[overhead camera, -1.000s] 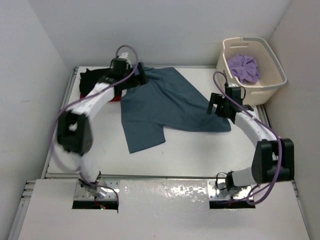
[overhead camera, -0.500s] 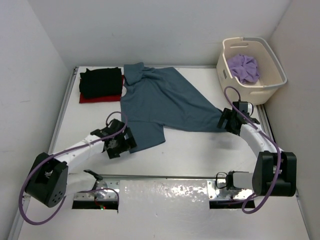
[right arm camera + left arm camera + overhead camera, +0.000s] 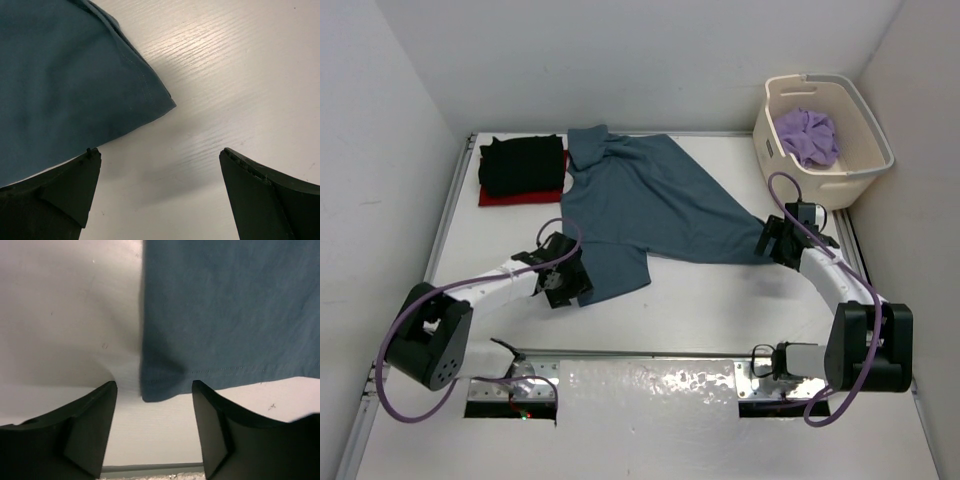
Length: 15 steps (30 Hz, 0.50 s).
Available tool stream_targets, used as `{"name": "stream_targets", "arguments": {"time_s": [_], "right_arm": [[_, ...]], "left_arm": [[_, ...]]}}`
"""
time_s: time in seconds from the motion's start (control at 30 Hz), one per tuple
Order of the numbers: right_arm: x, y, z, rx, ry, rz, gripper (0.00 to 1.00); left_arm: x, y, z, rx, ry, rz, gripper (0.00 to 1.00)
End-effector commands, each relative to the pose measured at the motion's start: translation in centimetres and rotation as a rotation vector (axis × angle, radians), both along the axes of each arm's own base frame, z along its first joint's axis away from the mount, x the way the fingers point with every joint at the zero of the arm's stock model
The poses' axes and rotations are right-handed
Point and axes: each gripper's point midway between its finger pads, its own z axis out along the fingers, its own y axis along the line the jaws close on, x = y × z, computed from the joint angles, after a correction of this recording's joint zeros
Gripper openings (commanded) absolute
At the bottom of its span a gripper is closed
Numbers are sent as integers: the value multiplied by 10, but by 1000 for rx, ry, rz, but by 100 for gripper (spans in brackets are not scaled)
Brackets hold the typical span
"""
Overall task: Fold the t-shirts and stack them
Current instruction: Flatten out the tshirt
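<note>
Teal t-shirt [image 3: 650, 205] spread flat, left tool [image 3: 154, 386] low over its hem corner (jaws apart), right tool [image 3: 160, 151] low, agape.

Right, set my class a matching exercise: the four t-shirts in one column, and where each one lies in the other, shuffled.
1. teal shirt
2. black shirt
3. purple shirt
4. red shirt

A. in the basket
B. under another shirt
C. spread across the middle of the table
D. on top of another shirt

Pairs: 1-C; 2-D; 3-A; 4-B
</note>
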Motion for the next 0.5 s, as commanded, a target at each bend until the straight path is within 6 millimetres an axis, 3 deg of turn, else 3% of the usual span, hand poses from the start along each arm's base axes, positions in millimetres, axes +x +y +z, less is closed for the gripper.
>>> {"name": "stream_targets", "arguments": {"time_s": [0.0,0.13,0.17,0.23,0.33,0.37,0.47], "right_arm": [[2,-8,1,-25,-8,-38,99],[2,-12,-4,-7,10,-62,99],[4,-12,-4,-1,5,-64,99],[4,-11,-7,10,13,-61,99],[4,-11,-11,16,22,-55,99],[4,-10,-14,25,24,-54,99],[18,-4,-15,78,-15,-28,99]], "left_arm": [[2,-4,-8,37,-4,-51,54],[-6,-3,-16,86,39,-87,39],[-8,-2,-17,112,44,-98,31],[-11,-1,-21,132,58,-109,30],[-11,-3,-26,167,65,-147,15],[-10,-2,-26,193,65,-157,3],[-8,-4,-28,229,74,-182,0]]}}
